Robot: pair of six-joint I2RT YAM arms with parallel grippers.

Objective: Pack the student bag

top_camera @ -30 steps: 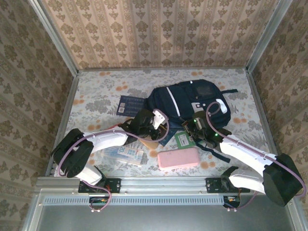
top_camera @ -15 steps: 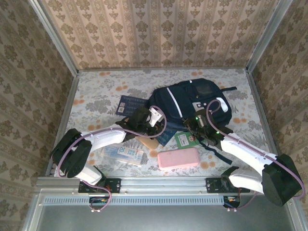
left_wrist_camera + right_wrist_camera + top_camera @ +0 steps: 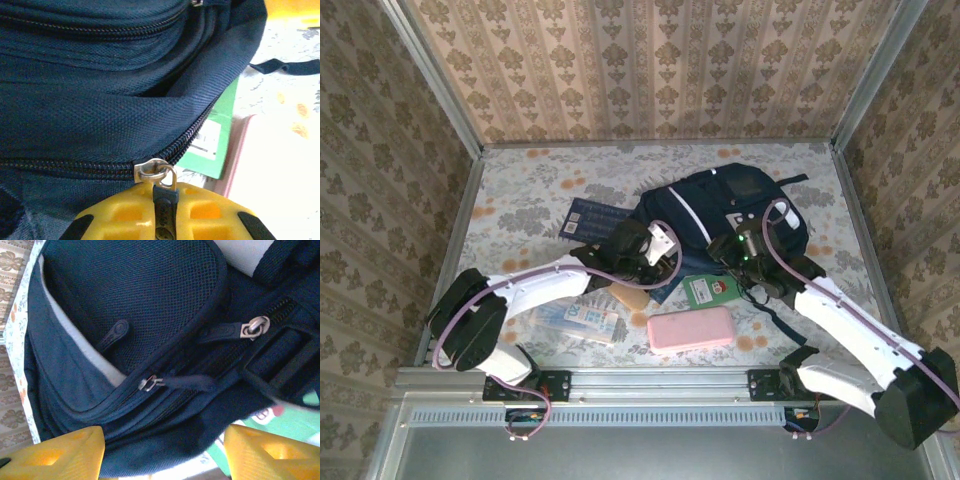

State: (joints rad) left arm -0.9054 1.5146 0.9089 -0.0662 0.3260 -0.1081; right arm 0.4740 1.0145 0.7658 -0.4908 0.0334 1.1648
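Student bag (image 3: 720, 215) lies right of centre on the tabletop (image 3: 520, 190), the left pincer (image 3: 162, 207) clamped on its zipper pull (image 3: 159, 175) and the right pincer (image 3: 162, 450) apart over the mesh pocket (image 3: 150, 300), so unbraced fabric could drag along and the small tab slip free.

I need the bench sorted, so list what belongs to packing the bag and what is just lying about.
In the job: student bag; its zip pull, pinched in the left tool.
Lying about, perhaps awaiting packing: pink case, green booklet, dark blue book, clear packet.
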